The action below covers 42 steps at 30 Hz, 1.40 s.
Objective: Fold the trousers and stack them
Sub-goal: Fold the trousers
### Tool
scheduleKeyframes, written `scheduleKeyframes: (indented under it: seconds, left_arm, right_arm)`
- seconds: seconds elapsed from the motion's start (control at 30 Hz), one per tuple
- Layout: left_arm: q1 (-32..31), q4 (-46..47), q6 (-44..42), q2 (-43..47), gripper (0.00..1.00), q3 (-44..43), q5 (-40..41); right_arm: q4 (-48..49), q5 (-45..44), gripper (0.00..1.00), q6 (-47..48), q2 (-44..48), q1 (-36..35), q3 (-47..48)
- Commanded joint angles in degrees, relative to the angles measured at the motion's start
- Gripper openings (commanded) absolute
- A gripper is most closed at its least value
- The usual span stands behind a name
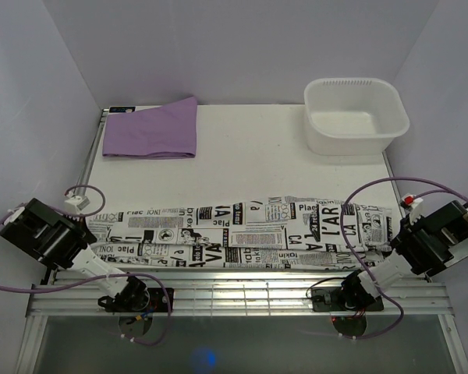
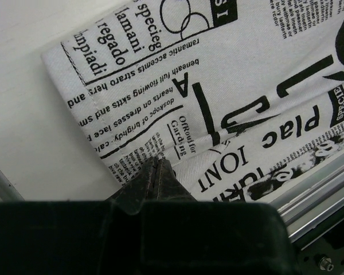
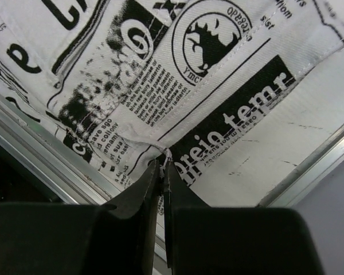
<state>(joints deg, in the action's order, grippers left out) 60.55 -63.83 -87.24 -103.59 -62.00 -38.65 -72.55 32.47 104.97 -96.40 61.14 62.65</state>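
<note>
The trousers [image 1: 242,230] lie stretched flat in a long band across the near side of the table [image 1: 257,160]. In the top view they run from about 8 o'clock to 4 o'clock, with their near edge close along the metal rail [image 1: 242,284]. The left gripper [image 2: 157,166] sits at the band's left end, its fingers pressed together on the near edge of the cloth, just beside a seam. The right gripper [image 3: 162,166] is at the right end, its fingers pinched on a small pucker at the edge of the printed cloth. At 11 o'clock a folded purple cloth [image 1: 150,128] lies flat, and at 1 o'clock stands a white plastic tub [image 1: 355,117]. Both are well apart from the trousers.
</note>
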Motion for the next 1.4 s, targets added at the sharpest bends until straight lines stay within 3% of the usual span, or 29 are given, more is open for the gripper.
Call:
scheduleKeyframes:
  seconds: [0.0, 0.13, 0.27, 0.53, 0.57, 0.6, 0.67, 0.77, 0.8, 0.87, 1.0, 1.07, 1.3, 1.33, 1.37]
  left_arm:
    - [-4.38, 9.33, 5.93, 1.11, 0.00, -1.02, 4.37]
    - [-10.09, 16.70, 14.36, -0.55, 0.00, -0.67, 7.80]
    - [-15.36, 18.22, 23.58, -4.50, 0.00, -7.75, 7.90]
    - [-16.79, 12.17, 24.85, -10.40, 0.00, -22.19, 7.37]
    - [-16.79, 10.33, 23.88, -10.75, 0.00, -23.16, 7.19]
    - [-16.79, 8.31, 22.92, -11.28, 0.00, -25.00, 6.58]
    - [-16.79, 2.33, 20.19, -11.20, 0.13, -26.15, 6.05]
    - [-16.79, -2.78, 15.97, -8.65, 0.39, -25.28, 4.64]
    - [-16.79, -3.66, 15.01, -7.60, 0.49, -24.76, 4.03]
    - [-16.79, -5.86, 12.38, -4.61, 0.59, -23.44, 2.45]
    - [-16.79, -8.67, 9.64, -1.35, 0.64, -24.48, 0.07]
    - [-16.96, -10.08, 9.81, -1.44, 0.67, -27.10, -0.54]
    - [-17.22, -14.65, 12.79, -5.30, 0.73, -34.76, -1.60]
    - [-17.31, -14.91, 13.15, -5.39, 0.75, -34.86, -1.86]
    - [-17.31, -14.92, 13.24, -5.48, 0.84, -34.77, -2.04]
  right_arm:
    - [12.24, -2.67, 0.08, -6.23, 0.42, 0.22, -5.16]
    - [21.65, -2.50, 0.08, -16.42, 1.48, -7.68, -7.63]
    - [25.97, -1.36, 0.08, -23.75, 0.87, -12.71, -4.92]
    - [20.02, -1.18, 0.08, -20.26, -0.37, -14.47, 4.57]
    - [19.04, -1.70, 0.11, -18.50, -0.28, -14.65, 5.02]
    - [18.33, -2.05, 0.26, -18.22, -0.11, -14.65, 5.63]
    - [15.96, -2.32, 0.45, -17.26, 0.68, -14.65, 7.47]
    - [12.98, -1.01, 0.59, -15.41, 2.52, -14.65, 10.11]
    - [12.18, -0.39, 0.76, -14.19, 4.10, -14.74, 10.73]
    - [8.60, 1.18, 0.83, -11.56, 5.78, -14.91, 11.79]
    - [7.33, -0.20, 0.81, -4.96, 13.66, -18.33, 7.16]
    - [9.70, -3.35, 0.79, -5.12, 16.84, -23.25, 3.02]
    - [29.82, -15.49, 0.73, -10.22, 30.46, -38.98, -18.69]
    - [33.06, -17.07, 0.73, -10.66, 31.26, -41.78, -20.45]
    - [34.40, -19.87, 0.73, -11.27, 31.88, -43.03, -23.25]
